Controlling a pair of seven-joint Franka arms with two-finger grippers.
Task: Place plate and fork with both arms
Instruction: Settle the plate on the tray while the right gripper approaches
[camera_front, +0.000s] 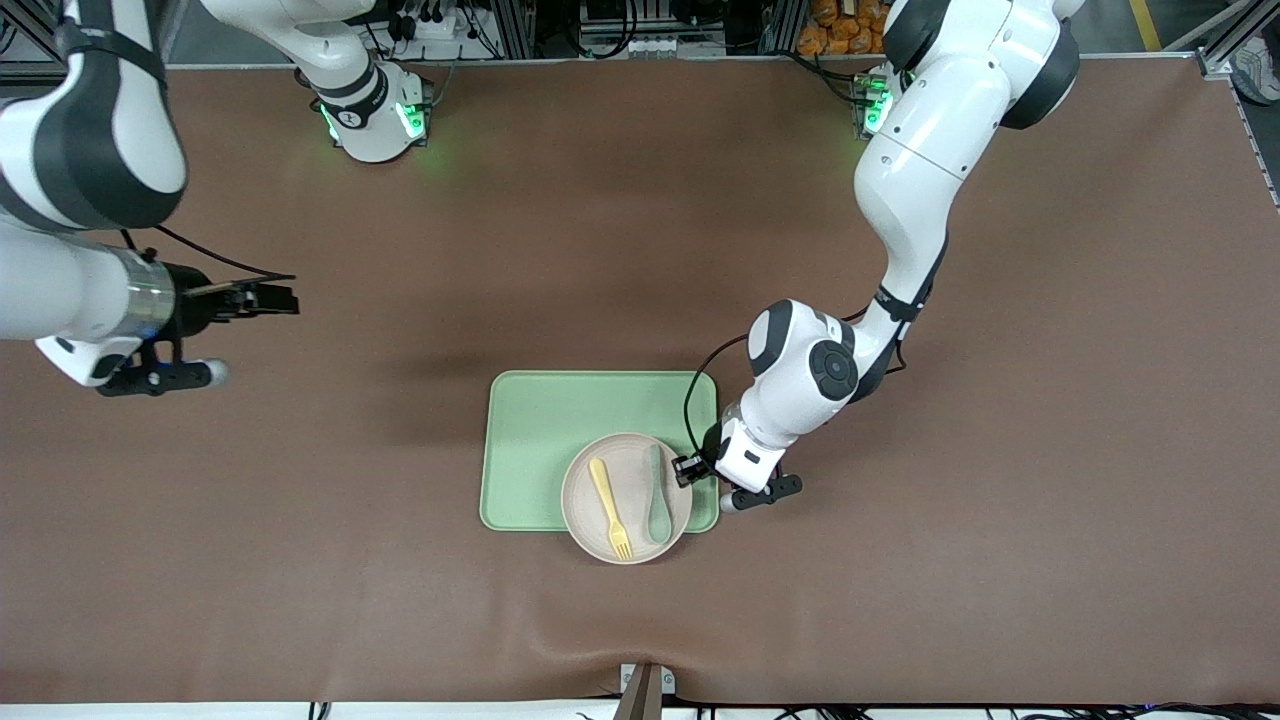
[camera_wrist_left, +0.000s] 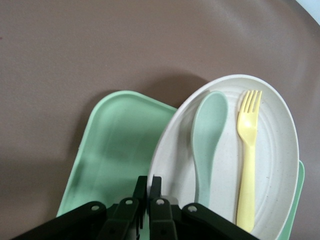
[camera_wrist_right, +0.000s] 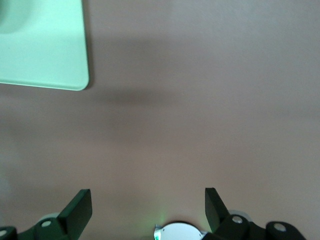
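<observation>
Brown matting covers the whole table (camera_front: 1000, 560), bare apart from the green tray (camera_front: 545, 420) in the middle. You have the left gripper (camera_front: 688, 468) clenched on the rim of the plate (camera_front: 590, 525), at the side toward the left arm's end. The plate is held up above the tray's side nearest the front camera, overhanging its edge. The fork (camera_front: 610, 508) lies on the plate beside a grey-green spoon (camera_front: 657, 495), so by my reading neither is placed yet. Your right gripper (camera_front: 262, 298) moves with fingers spread, over bare mat toward the right arm's end, well apart from the tray, with open room all round
</observation>
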